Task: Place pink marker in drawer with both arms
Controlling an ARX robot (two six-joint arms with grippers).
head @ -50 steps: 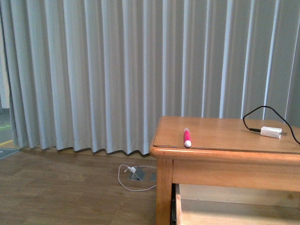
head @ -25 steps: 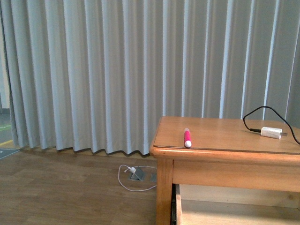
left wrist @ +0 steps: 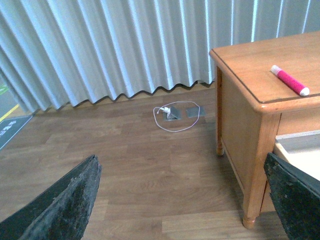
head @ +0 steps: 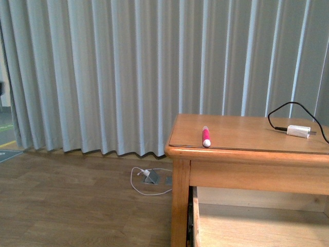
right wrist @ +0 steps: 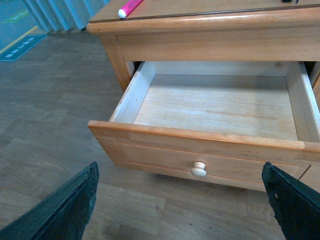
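Note:
The pink marker (head: 205, 137) lies on the wooden cabinet's top (head: 247, 139) near its front left edge, white cap toward me. It also shows in the left wrist view (left wrist: 290, 80) and the right wrist view (right wrist: 130, 7). The drawer (right wrist: 215, 107) stands pulled open and holds nothing, with a round knob (right wrist: 199, 170) on its front. My left gripper (left wrist: 185, 200) is open over the floor, left of the cabinet. My right gripper (right wrist: 182, 205) is open, in front of and above the drawer front. Only a bit of one arm shows in the front view, at the left edge.
A white charger plug (head: 298, 130) with a black cable (head: 288, 108) lies on the cabinet top at the right. A floor socket with a white cord (head: 150, 189) sits by the grey curtain (head: 128, 77). Wooden floor (head: 77, 206) spreads to the left.
The front view has shifted slightly: the cabinet top and marker sit a little higher in frame now. The marker and plug have not moved on the cabinet.

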